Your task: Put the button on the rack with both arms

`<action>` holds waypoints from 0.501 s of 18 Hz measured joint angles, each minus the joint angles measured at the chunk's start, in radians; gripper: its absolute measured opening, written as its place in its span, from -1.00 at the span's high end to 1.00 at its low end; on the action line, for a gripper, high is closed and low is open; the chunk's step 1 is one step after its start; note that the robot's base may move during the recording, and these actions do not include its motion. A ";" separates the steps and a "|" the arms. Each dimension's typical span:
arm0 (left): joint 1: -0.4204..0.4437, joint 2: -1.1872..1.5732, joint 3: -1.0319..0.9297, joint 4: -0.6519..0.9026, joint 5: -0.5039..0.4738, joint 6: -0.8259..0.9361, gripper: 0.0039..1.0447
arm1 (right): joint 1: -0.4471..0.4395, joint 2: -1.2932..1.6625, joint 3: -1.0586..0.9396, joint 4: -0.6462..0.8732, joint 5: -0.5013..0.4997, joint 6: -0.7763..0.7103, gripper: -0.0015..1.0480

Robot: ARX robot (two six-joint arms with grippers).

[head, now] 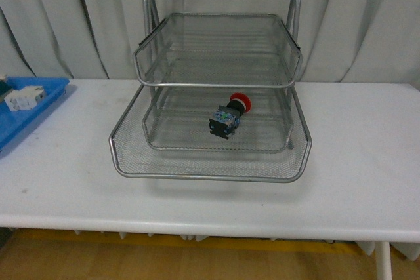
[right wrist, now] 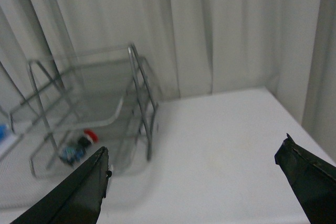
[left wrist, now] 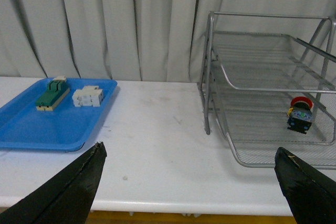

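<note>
The left gripper (left wrist: 189, 148) is spread wide. Its two dark fingers (left wrist: 79, 184) stand far apart in the left wrist view with nothing between them, above the near edge of the white table (left wrist: 157, 124). The right gripper (right wrist: 195, 145) is spread just as wide and holds nothing, its fingers (right wrist: 84, 192) framing bare tabletop to the right of the rack (right wrist: 139, 77). Neither arm shows in the front view.

The button (head: 230, 115) lies tipped on its side inside the rack (head: 210, 177), under the top tier and right of centre. Its red cap points to the far right and its black and blue body towards the near left. It seems to rest on the middle tier's mesh, though the stacked mesh leaves it unclear whether it is that tier or the bottom one.

The left wrist view sees the button (left wrist: 301, 115) through the rack's open front, right of the upright frame tube (left wrist: 210, 66). Only this view shows the whole blue tray (left wrist: 47, 129) at the table's left, with a green-and-cream block (left wrist: 52, 94) and a white block (left wrist: 87, 97) at its far end. The front view cuts that tray (head: 26, 126) off and shows mainly the white block (head: 25, 98).

The right wrist view is blurred. In it the button (right wrist: 79, 145) is only a red and blue smudge low in the rack.
</note>
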 joint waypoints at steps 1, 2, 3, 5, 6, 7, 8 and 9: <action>0.000 0.000 0.000 0.000 -0.001 0.000 -0.88 | 0.037 0.130 0.054 0.130 0.017 0.005 -0.87; 0.000 0.000 0.000 0.000 0.000 0.000 -0.88 | 0.081 0.346 0.138 0.297 -0.007 0.034 -0.87; 0.000 0.000 0.000 0.000 0.000 0.000 -0.88 | 0.116 0.506 0.214 0.392 -0.024 0.064 -0.87; 0.000 0.000 0.000 0.000 0.000 0.000 -0.88 | 0.175 0.807 0.403 0.363 -0.050 0.129 -0.87; 0.000 0.000 0.000 0.000 0.000 0.000 -0.88 | 0.204 0.948 0.506 0.296 -0.056 0.162 -0.87; 0.000 0.000 0.000 0.000 0.000 0.000 -0.88 | 0.242 1.140 0.656 0.178 -0.078 0.190 -0.87; 0.000 0.000 0.000 0.000 0.000 0.000 -0.88 | 0.277 1.274 0.777 0.074 -0.083 0.205 -0.74; 0.000 0.000 0.000 0.000 0.000 0.000 -0.88 | 0.301 1.339 0.849 0.009 -0.082 0.206 -0.57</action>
